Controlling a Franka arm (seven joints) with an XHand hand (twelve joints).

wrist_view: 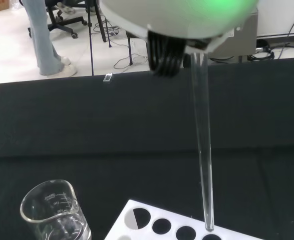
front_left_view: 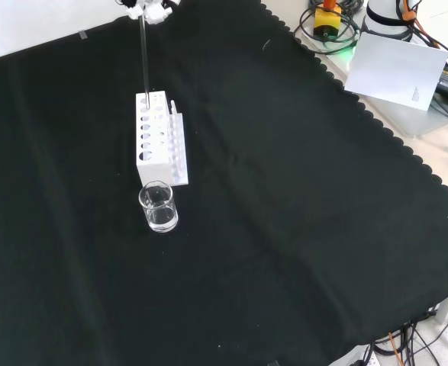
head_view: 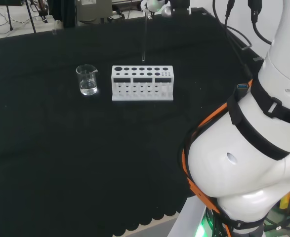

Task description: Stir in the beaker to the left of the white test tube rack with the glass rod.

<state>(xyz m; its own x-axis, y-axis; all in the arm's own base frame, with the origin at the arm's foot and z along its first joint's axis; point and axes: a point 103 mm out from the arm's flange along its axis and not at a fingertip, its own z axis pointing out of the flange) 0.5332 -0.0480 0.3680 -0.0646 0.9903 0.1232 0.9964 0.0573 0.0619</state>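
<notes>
The hand is high at the far edge of the bench, shut on the top of a clear glass rod that hangs straight down. The rod ends just over a hole near the middle of the white test tube rack; in the wrist view its tip sits right above the rack. A small glass beaker with a little clear liquid stands left of the rack in the head view. In the front view the beaker is nearer than the rack. The beaker stands apart from the rod.
The arm's white links fill the head view's right. The cloth's scalloped edge runs along the front view's right, with a white sheet and cables beyond it. Bare black cloth surrounds the rack and beaker.
</notes>
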